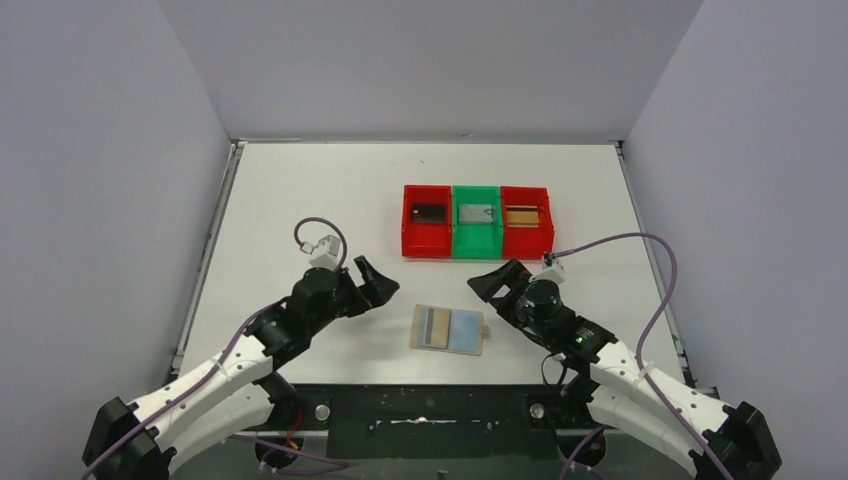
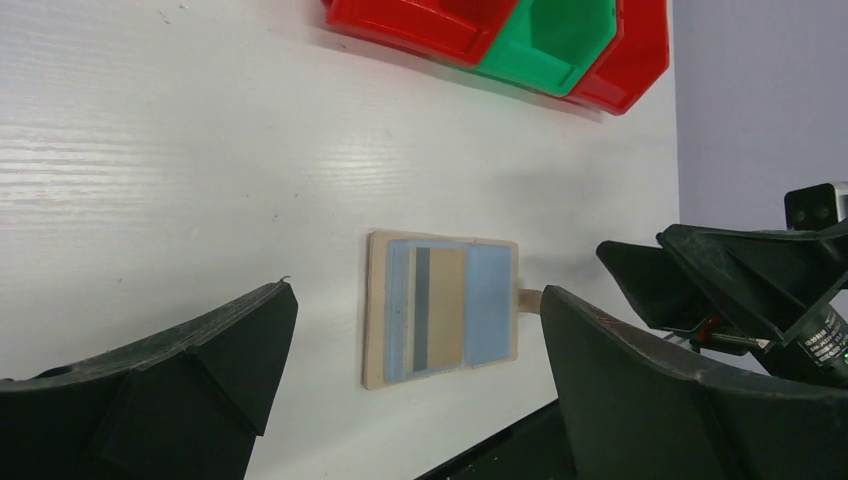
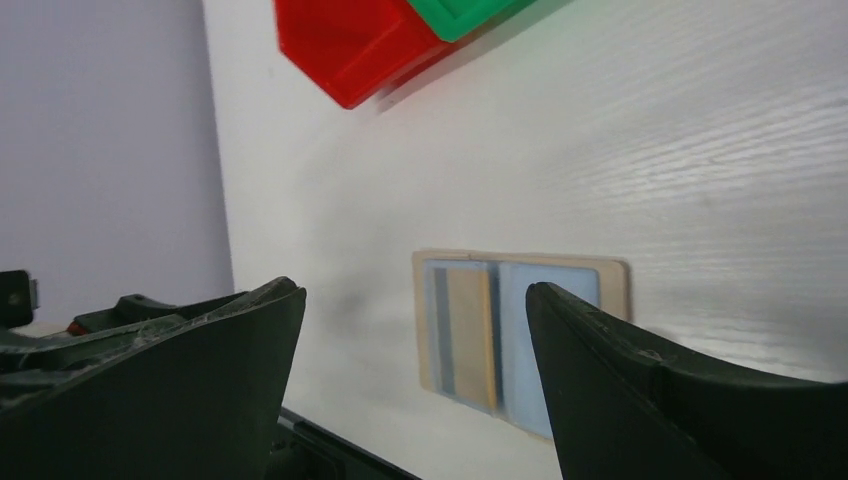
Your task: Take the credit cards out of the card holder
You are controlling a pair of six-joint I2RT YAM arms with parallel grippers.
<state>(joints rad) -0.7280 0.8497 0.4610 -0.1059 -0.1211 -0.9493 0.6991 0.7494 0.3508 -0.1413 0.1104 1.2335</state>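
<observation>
We can't read any txt here. Only candidate: a small white-print label point(image 2: 826, 346) on the right arm point(image 2: 770, 265), lower right of the left wrist view, chars too tiny to make out. The credit card point(image 2: 445, 308) at frame centre shows no legible print or nos.

The card holder point(image 2: 490, 305) is tan with pale blue-grey inner panels. The credit card point(image 2: 443, 305) is gold-tan with a dark grey stripe. The left tray point(image 1: 427, 248) and right tray point(image 1: 527, 246) are red, the middle tray point(image 1: 477, 247) green. The surface point(image 1: 300, 190) is white, faintly grained.
</observation>
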